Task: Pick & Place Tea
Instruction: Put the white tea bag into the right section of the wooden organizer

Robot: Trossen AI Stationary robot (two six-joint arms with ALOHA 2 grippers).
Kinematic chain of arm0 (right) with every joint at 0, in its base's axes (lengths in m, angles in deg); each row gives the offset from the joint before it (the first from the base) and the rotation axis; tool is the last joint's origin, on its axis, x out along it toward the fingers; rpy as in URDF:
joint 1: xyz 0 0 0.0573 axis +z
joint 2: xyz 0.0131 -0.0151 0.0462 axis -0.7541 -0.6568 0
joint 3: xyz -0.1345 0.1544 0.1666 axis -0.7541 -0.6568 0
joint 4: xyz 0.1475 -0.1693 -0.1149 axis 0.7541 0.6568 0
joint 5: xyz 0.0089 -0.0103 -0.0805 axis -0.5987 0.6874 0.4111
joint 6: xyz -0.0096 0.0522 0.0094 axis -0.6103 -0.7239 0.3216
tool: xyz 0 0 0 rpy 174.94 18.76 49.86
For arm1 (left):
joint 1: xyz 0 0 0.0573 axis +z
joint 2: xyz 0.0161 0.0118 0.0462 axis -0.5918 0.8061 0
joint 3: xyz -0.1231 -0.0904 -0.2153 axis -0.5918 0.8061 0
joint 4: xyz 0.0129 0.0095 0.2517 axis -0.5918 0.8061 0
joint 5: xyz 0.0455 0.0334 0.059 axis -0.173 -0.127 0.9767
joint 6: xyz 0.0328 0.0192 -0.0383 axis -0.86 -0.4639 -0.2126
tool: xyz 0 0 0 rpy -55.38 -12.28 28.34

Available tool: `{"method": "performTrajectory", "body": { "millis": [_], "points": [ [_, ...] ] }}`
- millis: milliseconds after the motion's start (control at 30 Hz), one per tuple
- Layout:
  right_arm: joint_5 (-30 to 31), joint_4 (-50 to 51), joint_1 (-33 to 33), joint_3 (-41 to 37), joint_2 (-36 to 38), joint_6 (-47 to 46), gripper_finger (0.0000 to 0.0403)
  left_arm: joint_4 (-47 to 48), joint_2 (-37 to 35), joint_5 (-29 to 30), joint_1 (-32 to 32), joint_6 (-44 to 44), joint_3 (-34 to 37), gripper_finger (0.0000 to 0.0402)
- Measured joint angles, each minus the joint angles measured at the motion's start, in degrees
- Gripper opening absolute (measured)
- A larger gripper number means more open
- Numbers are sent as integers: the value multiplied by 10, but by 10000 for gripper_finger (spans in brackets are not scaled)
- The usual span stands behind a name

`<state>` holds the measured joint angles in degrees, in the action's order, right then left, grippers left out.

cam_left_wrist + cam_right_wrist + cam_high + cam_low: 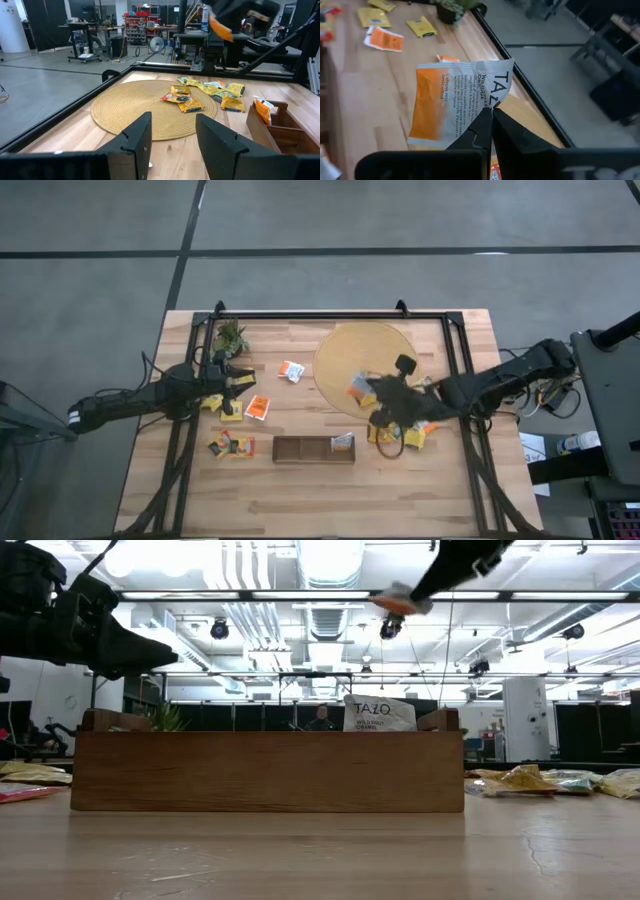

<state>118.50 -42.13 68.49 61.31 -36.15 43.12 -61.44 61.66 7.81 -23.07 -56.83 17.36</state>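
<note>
Right end effector (490,120) pinched shut on 1 white-and-orange tea sachet (455,102) by its edge, so the sachet hangs free, lifted over the round mat (340,350); tray (300,448) lies just beside, likely the drop spot. Left end effector (172,135) waits part-open, empty, well apart.

Right claw (491,120) pinched tight, arm raised mid-table; left claw (172,137) parted, raised at the left.
</note>
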Motion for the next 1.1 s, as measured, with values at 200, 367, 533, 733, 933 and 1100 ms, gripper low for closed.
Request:
{"method": "performTrajectory", "body": {
  "millis": [200, 367, 533, 733, 933, 1100],
  "points": [
    [20, 86, 62, 86, -85, -36, 8, 0, 0, 0, 0, 0, 0, 147],
    [20, 182, 98, 162, -164, -82, 8, 0, 0, 0, 0, 0, 0, 147],
    [20, 241, 129, 221, -234, -102, 8, 0, 0, 0, 0, 0, 0, 147],
    [33, 250, 155, 262, -290, -78, 8, 0, 0, 0, 0, 0, 0, 147],
    [103, 250, 174, 265, -335, -68, 8, 0, 0, 0, 0, 0, 0, 147],
    [132, 249, 180, 265, -372, -65, 8, 0, 0, 0, 0, 0, 0, 147]
  ]
}}
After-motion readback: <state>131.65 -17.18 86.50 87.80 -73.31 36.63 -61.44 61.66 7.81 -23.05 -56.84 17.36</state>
